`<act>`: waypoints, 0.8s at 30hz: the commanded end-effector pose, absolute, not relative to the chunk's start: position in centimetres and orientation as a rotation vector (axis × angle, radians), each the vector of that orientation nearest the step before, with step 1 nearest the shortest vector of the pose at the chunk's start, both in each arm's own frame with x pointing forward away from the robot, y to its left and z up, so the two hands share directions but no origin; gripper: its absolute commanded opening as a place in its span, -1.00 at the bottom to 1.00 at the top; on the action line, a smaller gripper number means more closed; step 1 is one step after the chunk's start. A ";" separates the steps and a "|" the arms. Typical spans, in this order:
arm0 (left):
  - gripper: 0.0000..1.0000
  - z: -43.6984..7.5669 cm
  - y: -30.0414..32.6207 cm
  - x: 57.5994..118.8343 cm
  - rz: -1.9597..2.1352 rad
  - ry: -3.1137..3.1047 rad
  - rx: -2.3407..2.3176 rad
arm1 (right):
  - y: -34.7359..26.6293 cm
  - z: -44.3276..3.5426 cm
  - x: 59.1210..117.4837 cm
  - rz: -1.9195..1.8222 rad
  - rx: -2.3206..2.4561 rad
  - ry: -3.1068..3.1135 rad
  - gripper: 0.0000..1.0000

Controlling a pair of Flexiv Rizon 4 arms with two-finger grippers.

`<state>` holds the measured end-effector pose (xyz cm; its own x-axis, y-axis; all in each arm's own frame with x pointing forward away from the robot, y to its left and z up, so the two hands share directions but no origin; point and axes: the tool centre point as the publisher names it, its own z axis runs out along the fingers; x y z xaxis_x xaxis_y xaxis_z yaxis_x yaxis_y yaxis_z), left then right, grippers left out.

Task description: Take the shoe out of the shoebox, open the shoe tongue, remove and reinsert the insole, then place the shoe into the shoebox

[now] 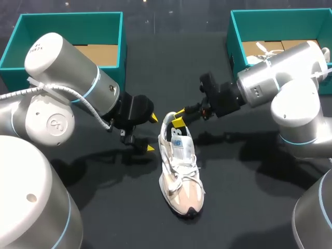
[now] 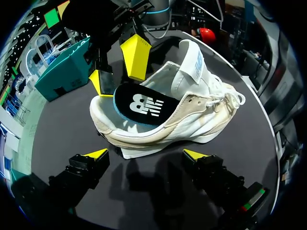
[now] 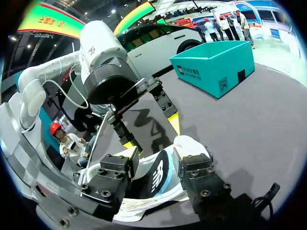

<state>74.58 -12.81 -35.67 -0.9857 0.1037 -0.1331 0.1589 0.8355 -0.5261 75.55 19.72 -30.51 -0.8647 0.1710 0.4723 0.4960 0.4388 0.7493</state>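
A white and beige shoe (image 1: pixel 180 176) stands on the black table, toe toward the front. Its black insole (image 2: pixel 140 103) with a white logo sticks up out of the heel opening, beside the raised tongue (image 2: pixel 192 62). My right gripper (image 1: pixel 179 116) hovers over the heel, open; the insole (image 3: pixel 156 176) stands between its fingers (image 3: pixel 112 175) with gaps on both sides. My left gripper (image 1: pixel 152 133) is open beside the shoe's left side. In its wrist view the left gripper (image 2: pixel 146 154) faces the shoe's side with nothing between its tips.
One teal shoebox (image 1: pixel 18 31) stands at the back left with brown cardboard inside. Another teal shoebox (image 1: pixel 236 36) at the back right holds brown cardboard with something white and lace-like on top. My right arm (image 1: pixel 282 83) reaches across the front of that box.
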 end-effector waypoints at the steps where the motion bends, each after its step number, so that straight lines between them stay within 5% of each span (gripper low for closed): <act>1: 1.00 -35.6 -12.8 74.5 -0.841 2.915 0.207 | 19.5 -30.4 75.6 -1.394 -0.583 -2.374 -0.05; 24: 1.00 -35.8 -12.6 74.7 -0.838 2.920 0.201 | 18.4 -30.7 76.1 -1.436 -0.632 -2.344 -0.18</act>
<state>74.71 -12.63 -35.80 -0.9868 0.0993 -0.1282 0.1524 0.8382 -0.5237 76.14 18.30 -30.68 -0.8511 0.1998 0.4855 0.5234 0.3949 0.7551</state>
